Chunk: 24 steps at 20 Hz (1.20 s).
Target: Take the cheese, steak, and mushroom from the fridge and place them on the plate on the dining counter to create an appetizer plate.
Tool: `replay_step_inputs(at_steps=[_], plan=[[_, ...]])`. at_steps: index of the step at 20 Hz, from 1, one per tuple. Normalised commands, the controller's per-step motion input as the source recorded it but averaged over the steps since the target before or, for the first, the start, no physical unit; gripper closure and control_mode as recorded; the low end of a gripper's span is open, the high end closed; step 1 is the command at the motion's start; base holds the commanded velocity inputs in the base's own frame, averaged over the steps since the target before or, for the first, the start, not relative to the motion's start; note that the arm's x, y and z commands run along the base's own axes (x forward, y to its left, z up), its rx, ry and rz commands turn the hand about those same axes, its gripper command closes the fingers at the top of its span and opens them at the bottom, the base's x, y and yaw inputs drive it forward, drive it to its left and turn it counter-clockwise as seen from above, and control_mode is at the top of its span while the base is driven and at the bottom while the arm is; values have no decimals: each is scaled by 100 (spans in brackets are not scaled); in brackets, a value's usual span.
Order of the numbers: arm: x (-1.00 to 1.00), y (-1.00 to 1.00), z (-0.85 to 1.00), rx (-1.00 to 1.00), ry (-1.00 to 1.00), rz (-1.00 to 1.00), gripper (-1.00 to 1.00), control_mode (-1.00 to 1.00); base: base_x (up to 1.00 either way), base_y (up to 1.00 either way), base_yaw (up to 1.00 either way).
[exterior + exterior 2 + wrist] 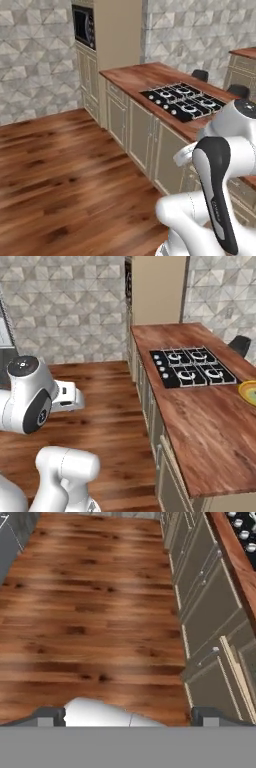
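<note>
Between the wide-released jaws of the gripper [128, 717] nothing is held; reddish-brown wood-grain dining counter [235, 559] is seen upper right.

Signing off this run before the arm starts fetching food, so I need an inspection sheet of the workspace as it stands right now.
Surface: dining counter, reddish-brown wood grain, with a black cooktop set in it.
Job's things: plate, yellow rim, at the right edge of the right base view, no food seen on the visible part; cheese, steak and mushroom nothing seen; fridge, grey, partly seen at the left edge of the right base and hand views.
Clutter: nothing seen on the counter.
Grippers: pincer open, holding nothing, facing the wood floor.
Cables: nothing seen.
Surroundings: cream cupboards under the counter, built-in microwave, stone-tiled walls, dark stools behind the counter.
</note>
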Motion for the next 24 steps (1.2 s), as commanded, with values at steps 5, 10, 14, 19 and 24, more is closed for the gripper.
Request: replay_step_inputs(at_steps=[5,10,14,19,24], plan=[[0,0,0,0,0,0,-100,100,100,88,16],[0,0,0,0,0,0,-100,100,100,13,54],[0,0,0,0,0,0,-100,100,100,0,58],[0,0,0,0,0,0,-100,100,100,-2,57],[0,0,0,0,0,0,-100,100,100,-10,58]])
